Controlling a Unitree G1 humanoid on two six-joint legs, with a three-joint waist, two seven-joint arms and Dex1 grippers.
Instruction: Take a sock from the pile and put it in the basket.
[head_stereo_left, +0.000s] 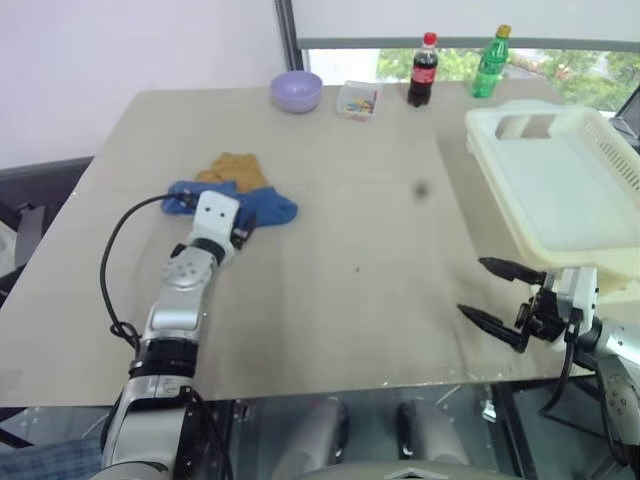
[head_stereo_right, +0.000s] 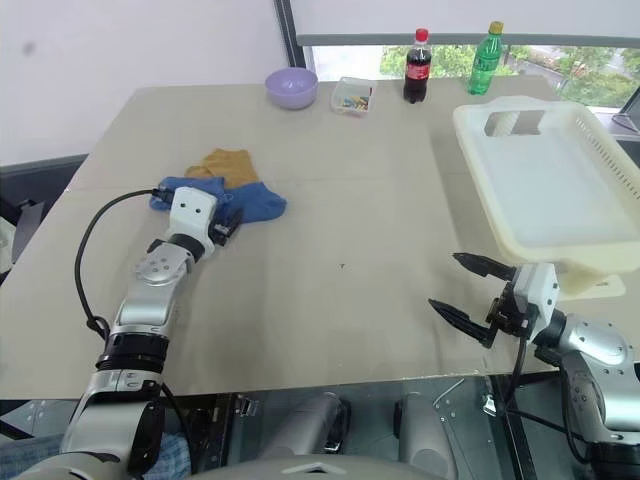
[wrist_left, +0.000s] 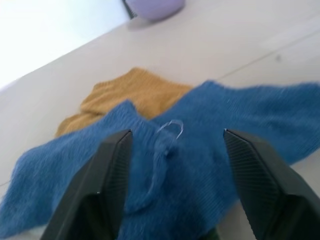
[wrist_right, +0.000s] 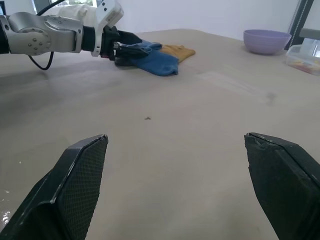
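Note:
The pile is two royal-blue socks (head_stereo_left: 272, 207) with a mustard-tan sock (head_stereo_left: 236, 169) behind them, left of the table's middle. My left gripper (wrist_left: 175, 132) reaches level into the pile from the near side. It is open, its fingers straddling a raised fold of a blue sock (wrist_left: 250, 125), and the tan sock (wrist_left: 135, 92) lies just beyond. The basket (head_stereo_left: 495, 190), cream-white with slotted sides, sits at the table's right edge. My right gripper (head_stereo_left: 472, 288) hovers open over the near right of the table, in front of the basket, with nothing between its fingers.
Along the far edge stand a lilac bowl (head_stereo_left: 297, 91), a small clear box of coloured bits (head_stereo_left: 358, 100), a cola bottle (head_stereo_left: 422, 70) and a green bottle (head_stereo_left: 489, 62). Bare tabletop (head_stereo_left: 380, 260) lies between the pile and the basket.

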